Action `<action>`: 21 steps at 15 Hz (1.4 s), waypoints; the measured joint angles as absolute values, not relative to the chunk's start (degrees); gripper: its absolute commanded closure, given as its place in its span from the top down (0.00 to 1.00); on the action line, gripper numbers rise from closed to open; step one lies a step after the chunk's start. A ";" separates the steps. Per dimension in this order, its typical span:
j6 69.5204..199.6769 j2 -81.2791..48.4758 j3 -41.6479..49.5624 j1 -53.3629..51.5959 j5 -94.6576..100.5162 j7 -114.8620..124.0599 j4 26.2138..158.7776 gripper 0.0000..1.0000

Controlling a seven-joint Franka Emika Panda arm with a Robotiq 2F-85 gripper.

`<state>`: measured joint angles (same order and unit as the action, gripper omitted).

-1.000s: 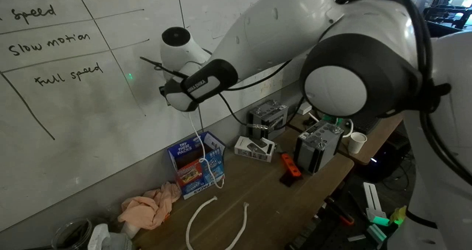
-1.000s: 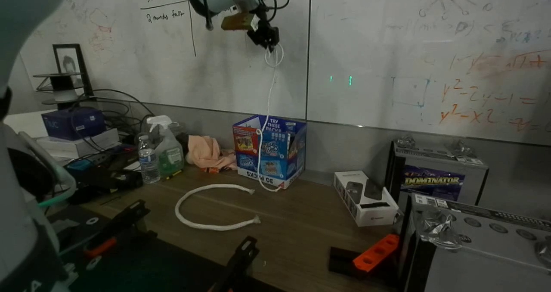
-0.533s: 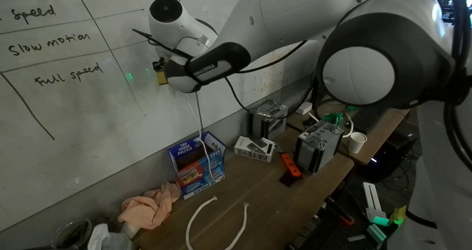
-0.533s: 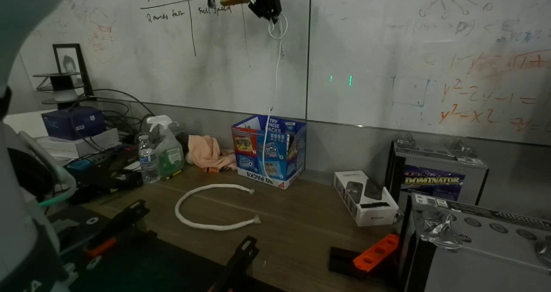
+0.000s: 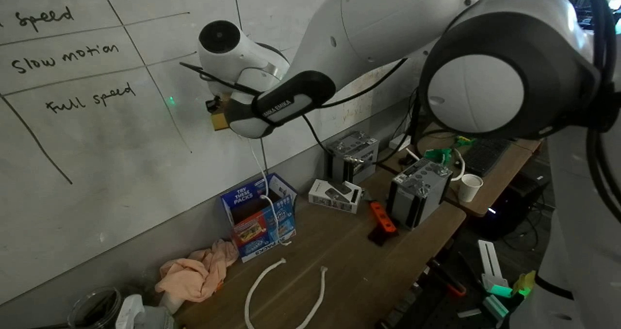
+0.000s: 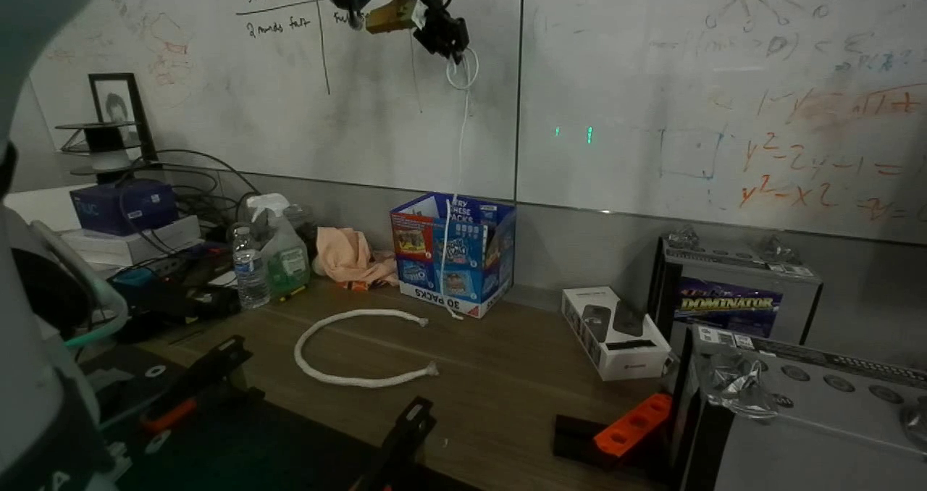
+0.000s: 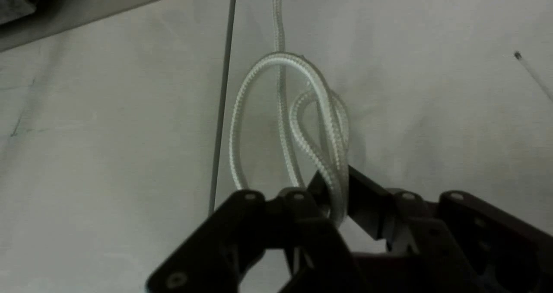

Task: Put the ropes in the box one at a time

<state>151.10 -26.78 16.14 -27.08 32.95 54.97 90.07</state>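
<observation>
- My gripper (image 7: 339, 200) pinches a white cord (image 7: 333, 128) tight, jaws nearly together
- The cord's tail dangles by the blue box (image 6: 471, 259)
- A thicker white rope (image 6: 362, 383) lies curved on the table (image 6: 507, 361)

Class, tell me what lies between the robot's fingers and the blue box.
An exterior view shows a white rope hanging from the fingers down in front of the box.

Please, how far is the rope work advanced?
Done, it seems: the thin rope is picked up. In hand: the pincer grips it, its lower end hanging outside the blue box. Left: boxing it, then the thick rope on the table. Inside the box: unclear.
</observation>
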 measured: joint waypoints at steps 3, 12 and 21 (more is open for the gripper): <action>152.46 -27.25 14.48 -25.66 33.46 55.13 94.97 0.06; 155.00 -34.20 12.95 -23.82 33.63 55.08 102.41 0.06; 156.90 -39.57 7.73 -23.04 26.64 48.45 100.01 0.05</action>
<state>156.90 -39.57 7.73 -23.04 26.64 48.45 100.01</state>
